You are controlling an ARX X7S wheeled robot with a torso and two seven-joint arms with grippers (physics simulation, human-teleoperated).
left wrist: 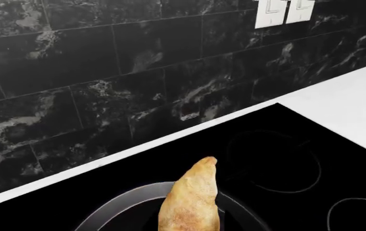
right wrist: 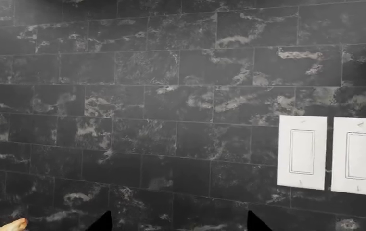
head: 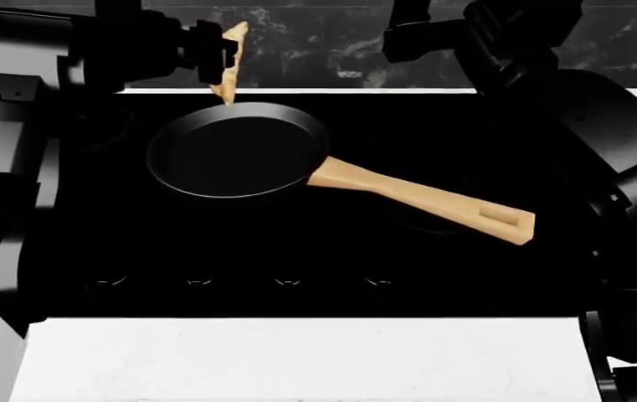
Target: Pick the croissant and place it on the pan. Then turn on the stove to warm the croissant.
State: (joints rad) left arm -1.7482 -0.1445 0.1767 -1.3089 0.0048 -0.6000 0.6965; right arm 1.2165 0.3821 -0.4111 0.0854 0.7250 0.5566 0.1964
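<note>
We are holding the croissant [head: 228, 63] in our left end effector [head: 208, 52], which is clamped on it, keeping it in the air over the far rim of the pan [head: 238, 151]. The pan is sitting on the stove [head: 330, 243], its wooden handle [head: 430, 201] pointing toward our right. Further right, our right end effector [right wrist: 177, 222] is facing the tiled wall [right wrist: 157, 96] and two white switches [right wrist: 330, 151], its fingertips spread apart and holding nothing.
</note>
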